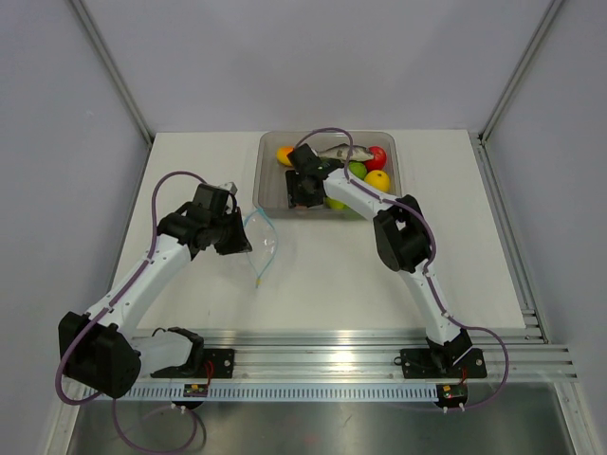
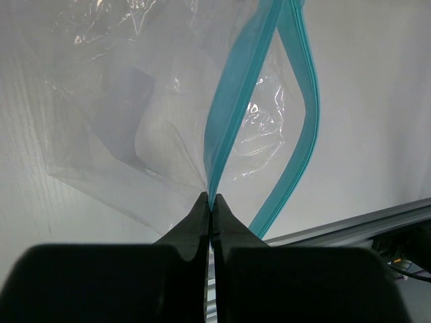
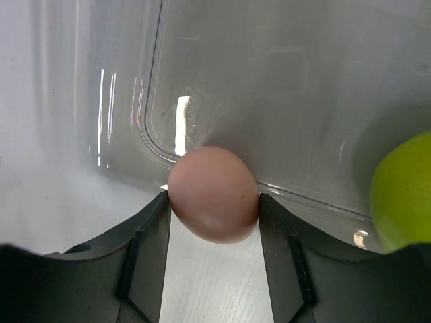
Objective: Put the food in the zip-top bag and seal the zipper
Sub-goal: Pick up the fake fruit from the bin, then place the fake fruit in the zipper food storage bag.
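**Egg in the right jaws, bag mouth waiting at 7 o'clock**

Start on the left. Your left gripper (image 2: 211, 202) is pinched fully closed on one lip of the zipper (image 2: 232, 101), with the blue strip running straight out from between its fingertips. The zipper's other lip bows away to the right, so the mouth of the zip-top bag (image 1: 264, 242) stands apart. From above, the bag hangs off that gripper over the table (image 1: 332, 294). Its blue edge runs roughly along the 12-to-6 line, and no food shows inside it.

Now move right. Your right gripper (image 1: 302, 190) is down in the near-left corner of the clear tray (image 1: 398, 180). Its jaws stand about half open, with the pinkish egg (image 3: 212, 195) between them touching both fingers. That reads as a grip, though you cannot tell from here whether the egg is off the tray floor. A green fruit (image 3: 404, 188) sits just to the right, apart from the fingers.

The relation that matters is this: from the right gripper, the bag mouth lies at about 7 o'clock, near, across the tray's low wall. The right arm carries and the left only holds. You would likely have to clear the rim, then bring the egg between the two blue lips rather than onto the pinched one.
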`<state>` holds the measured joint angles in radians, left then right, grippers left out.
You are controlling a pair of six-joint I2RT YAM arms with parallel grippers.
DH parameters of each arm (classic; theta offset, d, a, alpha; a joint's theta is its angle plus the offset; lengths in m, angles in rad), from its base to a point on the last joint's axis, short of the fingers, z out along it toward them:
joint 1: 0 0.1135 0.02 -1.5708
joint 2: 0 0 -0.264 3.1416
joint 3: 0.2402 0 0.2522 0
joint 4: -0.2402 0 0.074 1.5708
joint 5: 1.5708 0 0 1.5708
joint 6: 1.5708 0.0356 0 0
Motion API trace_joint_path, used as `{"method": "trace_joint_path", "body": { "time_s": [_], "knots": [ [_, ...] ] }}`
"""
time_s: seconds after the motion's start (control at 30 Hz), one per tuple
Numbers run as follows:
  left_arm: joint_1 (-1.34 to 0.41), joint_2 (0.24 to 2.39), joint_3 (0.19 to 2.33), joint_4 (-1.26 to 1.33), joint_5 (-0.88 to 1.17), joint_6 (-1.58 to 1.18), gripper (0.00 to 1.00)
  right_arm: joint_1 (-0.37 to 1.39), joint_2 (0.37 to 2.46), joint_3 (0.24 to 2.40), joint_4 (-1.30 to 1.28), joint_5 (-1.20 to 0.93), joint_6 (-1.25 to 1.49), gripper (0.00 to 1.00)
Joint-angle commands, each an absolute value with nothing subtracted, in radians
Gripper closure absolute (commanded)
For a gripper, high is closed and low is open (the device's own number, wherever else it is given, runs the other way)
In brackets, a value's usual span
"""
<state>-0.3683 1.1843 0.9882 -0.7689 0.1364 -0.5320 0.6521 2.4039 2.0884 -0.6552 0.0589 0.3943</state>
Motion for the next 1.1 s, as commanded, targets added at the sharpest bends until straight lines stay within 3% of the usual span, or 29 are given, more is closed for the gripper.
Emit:
{"method": "trace_joint_path", "body": {
  "time_s": [0.0,0.47,0.67,0.93,1.07],
  "knots": [
    [-0.367,1.177,1.02,-0.753,0.18,-0.548,1.0,0.646,2.33,2.135,-0.664,0.06,0.391,0.63],
    [-0.376,1.204,1.038,-0.739,0.158,-0.632,1.0,0.597,2.0,1.933,-0.563,0.005,0.454,0.61],
    [-0.377,1.232,1.057,-0.733,0.159,-0.627,1.0,0.636,1.766,1.674,-0.453,-0.124,0.468,0.6],
    [-0.377,1.252,1.083,-0.726,0.196,-0.604,1.0,0.868,1.723,1.603,-0.465,-0.088,0.465,0.58],
    [-0.377,1.236,1.085,-0.719,0.228,-0.601,1.0,0.885,1.758,1.565,-0.42,-0.123,0.528,0.58]
  ]
}}
